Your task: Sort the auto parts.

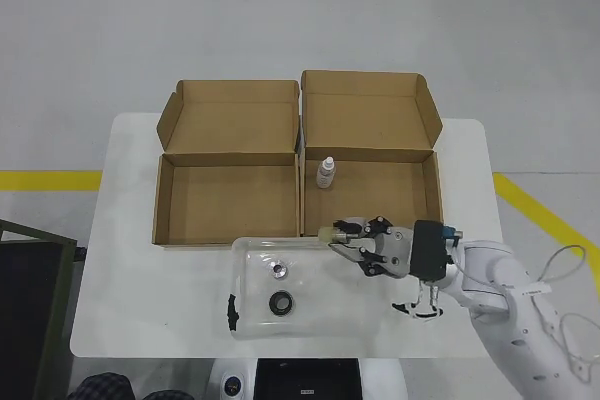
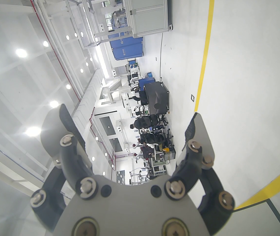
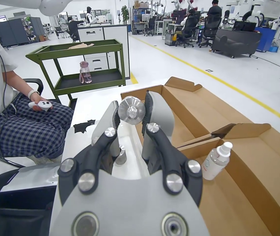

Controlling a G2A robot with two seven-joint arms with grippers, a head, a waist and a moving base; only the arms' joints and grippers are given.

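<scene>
My right gripper (image 1: 340, 238) (image 3: 131, 99) is shut on a round silver metal part (image 3: 131, 111) (image 1: 326, 235), held in the air over the far rim of the clear plastic tray (image 1: 242, 262), just in front of the right cardboard box (image 1: 432, 200). Two more parts lie in the tray: a small silver cylinder (image 1: 277, 268) (image 3: 121, 155) and a black ring (image 1: 281, 302). The left cardboard box (image 1: 162, 200) stands beside the right one. My left gripper (image 2: 129, 115) is open with nothing between its fingers, aimed at the room away from the table.
A small white spray bottle (image 1: 325, 172) (image 3: 216, 160) stands in the right box near its left wall. Both box lids (image 1: 365, 115) stand open at the back. A black scrap (image 1: 230, 312) sits at the tray's front left corner. A green cart (image 3: 81, 50) stands off the table.
</scene>
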